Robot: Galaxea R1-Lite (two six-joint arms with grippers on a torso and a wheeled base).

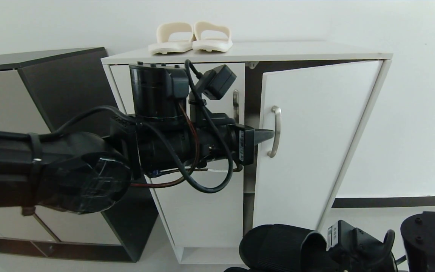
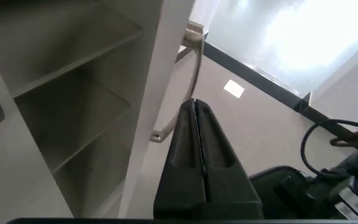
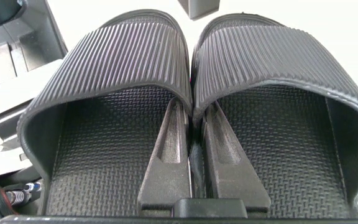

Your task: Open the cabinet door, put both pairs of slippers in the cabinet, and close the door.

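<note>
While the left gripper [image 1: 267, 135], jaws pressed together, sits at the upright handle [image 1: 276, 130] of the ajar cabinet door [image 1: 315, 158], the right gripper [image 3: 194, 109] pinches both black slippers [image 3: 117, 93] together. They hang below the door gap.

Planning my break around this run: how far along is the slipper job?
Done: the cabinet door stands partly open. In hand: the left hand, shut, has its tip at the door handle; the right hand is clamped on the black slippers. Left: both pairs go inside, the white slippers sitting on the cabinet top, then the door gets closed.
</note>
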